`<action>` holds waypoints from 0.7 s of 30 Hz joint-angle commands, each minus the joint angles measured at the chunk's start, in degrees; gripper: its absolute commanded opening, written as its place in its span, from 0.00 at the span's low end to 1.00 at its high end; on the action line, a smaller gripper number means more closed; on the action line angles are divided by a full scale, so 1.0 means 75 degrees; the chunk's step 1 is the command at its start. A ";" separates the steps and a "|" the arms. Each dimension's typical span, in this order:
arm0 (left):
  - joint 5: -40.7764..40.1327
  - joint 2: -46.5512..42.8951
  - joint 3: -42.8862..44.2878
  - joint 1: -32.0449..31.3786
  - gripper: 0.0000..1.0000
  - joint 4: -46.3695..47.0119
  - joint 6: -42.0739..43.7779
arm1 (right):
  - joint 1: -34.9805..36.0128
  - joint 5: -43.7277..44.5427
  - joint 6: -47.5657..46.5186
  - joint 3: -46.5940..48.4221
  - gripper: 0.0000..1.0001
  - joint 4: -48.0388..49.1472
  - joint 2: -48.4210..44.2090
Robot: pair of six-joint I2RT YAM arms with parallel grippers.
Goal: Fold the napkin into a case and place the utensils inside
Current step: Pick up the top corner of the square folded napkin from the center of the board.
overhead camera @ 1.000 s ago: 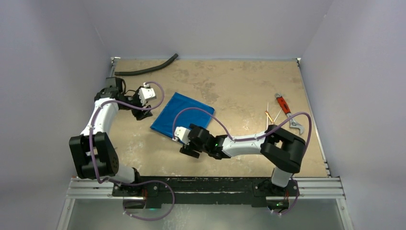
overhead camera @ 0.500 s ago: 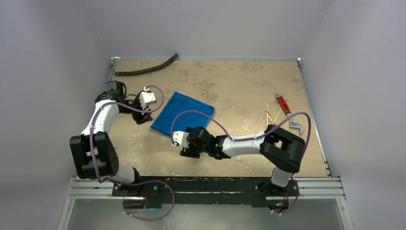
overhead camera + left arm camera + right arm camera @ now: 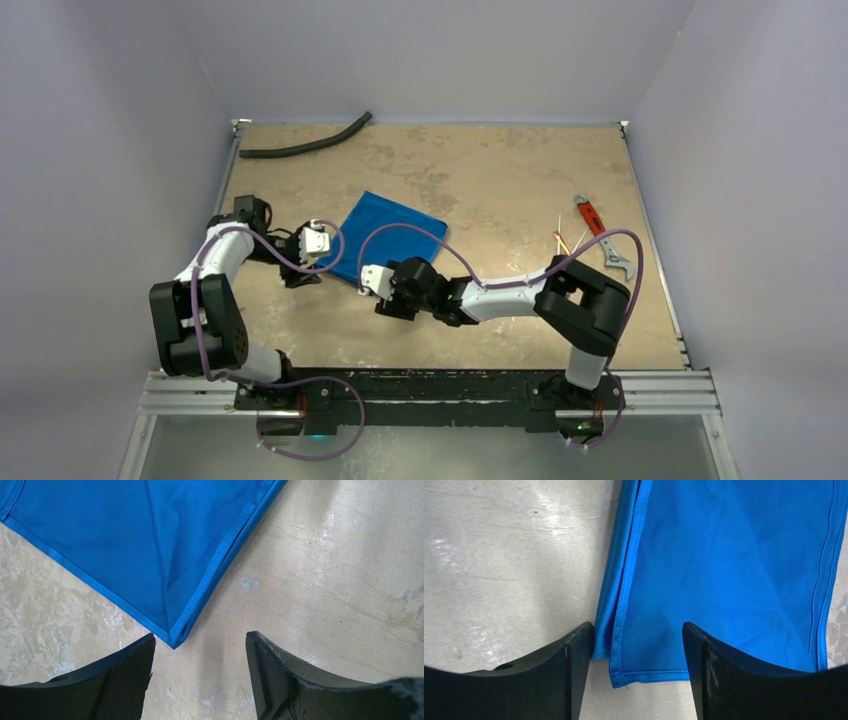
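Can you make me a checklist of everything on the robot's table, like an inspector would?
Surface: mottled tan tabletop, flat.
Job's things: bright blue cloth napkin lies flat, folded over, mid-table; slim copper-and-silver utensils lie off to its right, outside it.
Clutter: red-handled grey wrench beside the utensils; black curved hose at the far left edge.
Grippers: left gripper open, the napkin's corner just reaching its gap; right gripper open, straddling the napkin's near edge; neither pinches cloth.
Cables: purple cables loop along both arms, one arching over the napkin.
Surroundings: plain pale walls on three sides; metal rail at the near edge.
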 commanded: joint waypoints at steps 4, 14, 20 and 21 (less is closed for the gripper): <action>-0.0094 -0.0388 -0.0771 -0.0552 0.65 0.0776 0.0793 | -0.0112 0.0284 0.0121 -0.0302 0.73 -0.0365 -0.0071; -0.1315 -0.0764 -0.1463 -0.1333 0.63 0.2836 0.0093 | -0.0246 0.0025 0.0380 -0.0035 0.65 -0.0955 0.0208; -0.1725 -0.0260 -0.1424 -0.1333 0.66 0.2508 0.0817 | -0.0300 -0.0264 0.0497 0.0143 0.64 -0.1186 0.0366; -0.1727 -0.0190 -0.1407 -0.1427 0.66 0.2560 0.0846 | -0.0316 -0.0287 0.0517 0.0176 0.64 -0.1228 0.0413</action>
